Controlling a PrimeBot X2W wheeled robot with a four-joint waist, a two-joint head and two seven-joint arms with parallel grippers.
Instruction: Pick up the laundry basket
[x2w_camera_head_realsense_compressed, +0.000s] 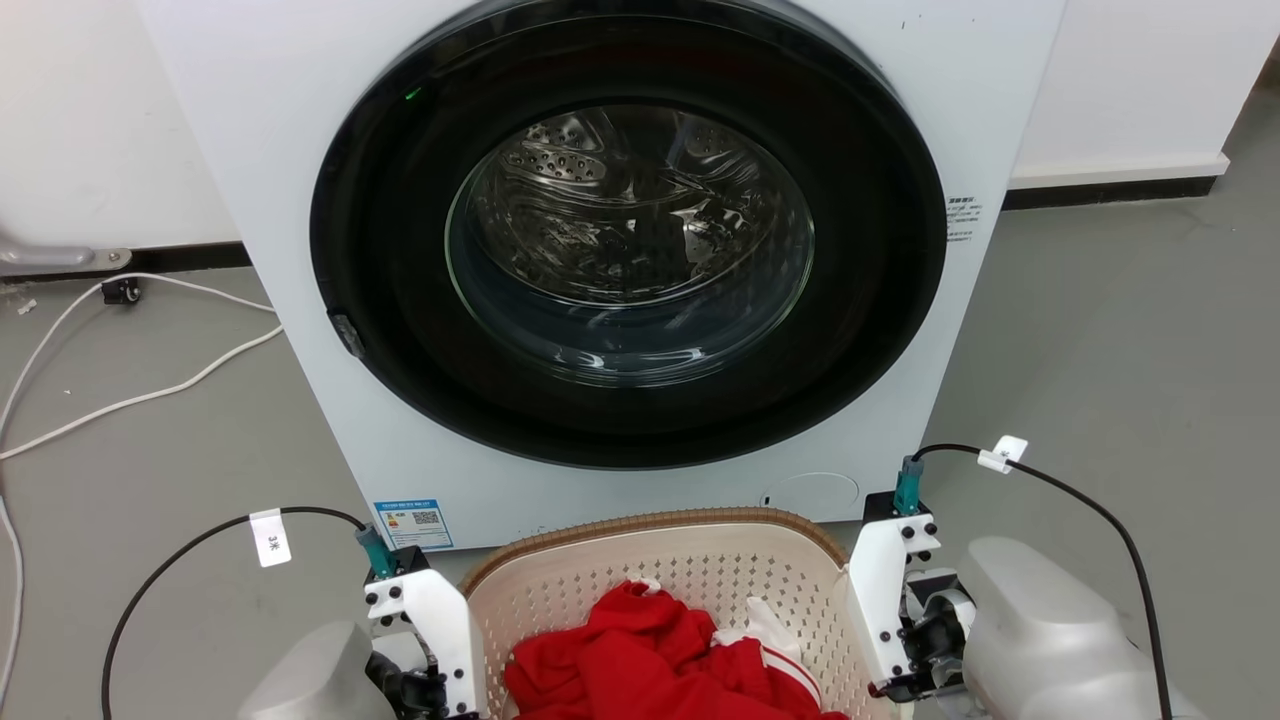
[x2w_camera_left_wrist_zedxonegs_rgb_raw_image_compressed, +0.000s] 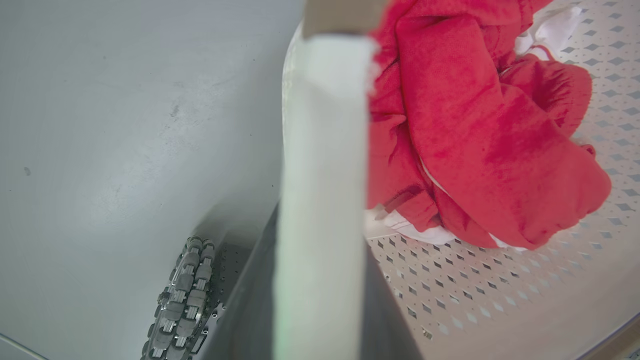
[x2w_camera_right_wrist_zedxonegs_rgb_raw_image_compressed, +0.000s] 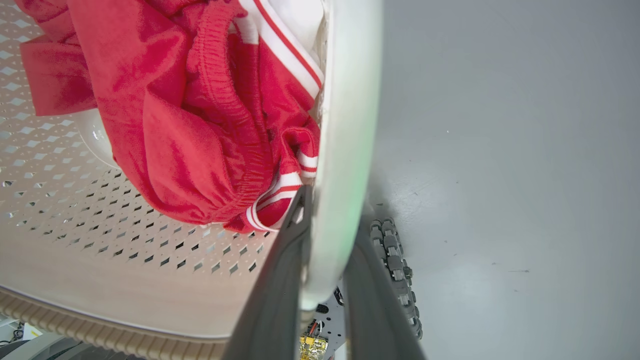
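The laundry basket (x2w_camera_head_realsense_compressed: 660, 575), cream with perforated walls and a brown woven-look rim, sits low in the head view in front of the washer. It holds red clothes (x2w_camera_head_realsense_compressed: 660, 655) with white trim. My left gripper (x2w_camera_left_wrist_zedxonegs_rgb_raw_image_compressed: 320, 300) grips the basket's white left handle (x2w_camera_left_wrist_zedxonegs_rgb_raw_image_compressed: 322, 150), one dark finger on each side of it. On the other side, my right gripper (x2w_camera_right_wrist_zedxonegs_rgb_raw_image_compressed: 325, 280) is shut the same way on the white right handle (x2w_camera_right_wrist_zedxonegs_rgb_raw_image_compressed: 347, 125). In the head view the white wrist mounts flank the basket and both sets of fingertips are hidden. Whether the basket is off the floor cannot be told.
A white front-loading washer (x2w_camera_head_realsense_compressed: 620, 260) with its round dark door shut stands close behind the basket. White cables (x2w_camera_head_realsense_compressed: 130, 400) trail over the grey floor at the left. My base's wheels (x2w_camera_left_wrist_zedxonegs_rgb_raw_image_compressed: 182, 300) (x2w_camera_right_wrist_zedxonegs_rgb_raw_image_compressed: 395, 270) show below the handles. Open floor (x2w_camera_head_realsense_compressed: 1120, 350) lies to the right.
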